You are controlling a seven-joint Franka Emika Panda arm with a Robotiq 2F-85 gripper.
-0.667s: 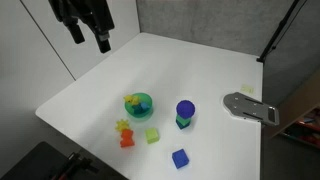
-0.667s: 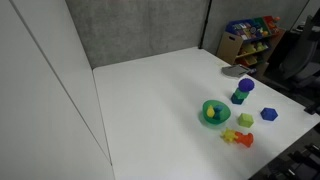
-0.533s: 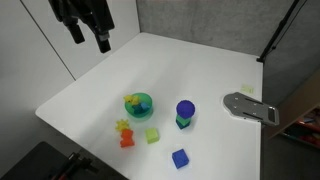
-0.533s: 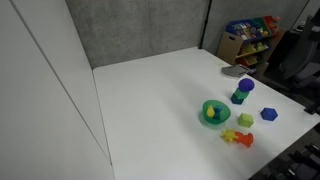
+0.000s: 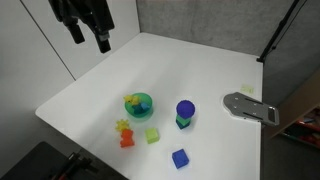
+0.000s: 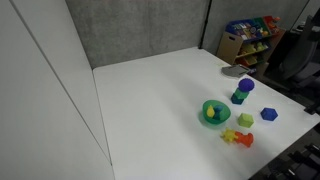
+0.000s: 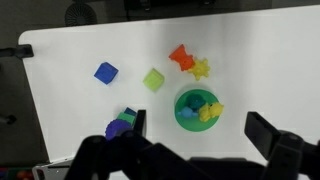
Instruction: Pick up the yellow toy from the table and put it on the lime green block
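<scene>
White desk (image 5: 200,70) carries the small yellow plastic toy (image 5: 122,126) right beside an orange toy (image 5: 127,141), near the lime green cube (image 5: 152,135). High above, the black end effector (image 5: 90,40) hangs spread wide.

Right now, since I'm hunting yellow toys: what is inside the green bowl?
A yellow piece sits inside the green bowl, against its rim, with something bluish beside it. The bowl's bottom beneath them is covered.

surface (image 5: 190,70): white, sitting evenly lit | wall (image 6: 140,25): grey and textured, standing behind the surface in both exterior views | panel (image 6: 40,100): white, running along one side | shelf (image 6: 245,45): standing past the far corner, holding coloured bins | pole (image 5: 282,30): dark, leaning across the wall
</scene>
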